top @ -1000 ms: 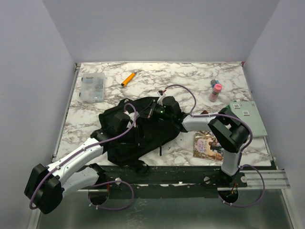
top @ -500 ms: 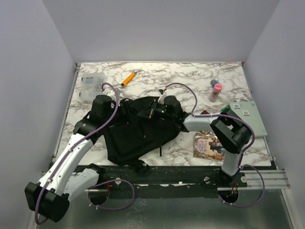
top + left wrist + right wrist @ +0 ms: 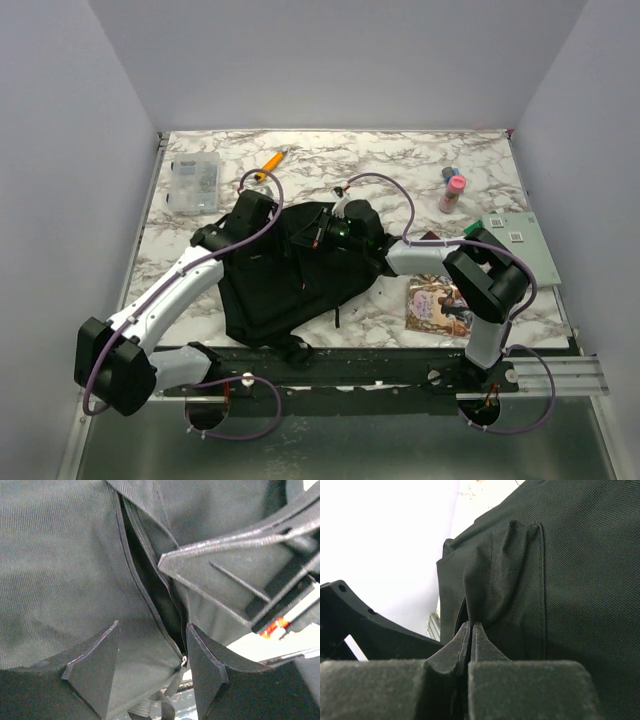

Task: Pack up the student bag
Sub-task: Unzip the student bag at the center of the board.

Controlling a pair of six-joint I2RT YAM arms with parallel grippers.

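the bag (image 3: 290, 280) lies flat on the table (image 3: 400, 160), near the front edge and left of centre, its zip (image 3: 150, 585) parted only a slit. the right gripper (image 3: 471, 625) is clamped tight on a fold of bag cloth beside the zip opening, mid-bag. the left gripper (image 3: 152, 630) hangs with jaws apart astride the zip, what looks like the pull (image 3: 183, 661) low between them. the risk from here: the left jaws may close on cloth rather than the small pull, or a hard tug may drag the thin fold out of the right pinch and let the mouth sag. the two grippers also sit close enough to knock. only the left wrist view shows the slit and the pull up close, and only the right wrist view shows the pinch on the fold. the top view shows the zip line and pull only small but alone shows what waits around: a pen (image 3: 268, 165) and clear box (image 3: 194, 183) beyond the bag, a book (image 3: 437, 305) to its right, a pink bottle (image 3: 452, 193) and green board (image 3: 522, 247) farther right.
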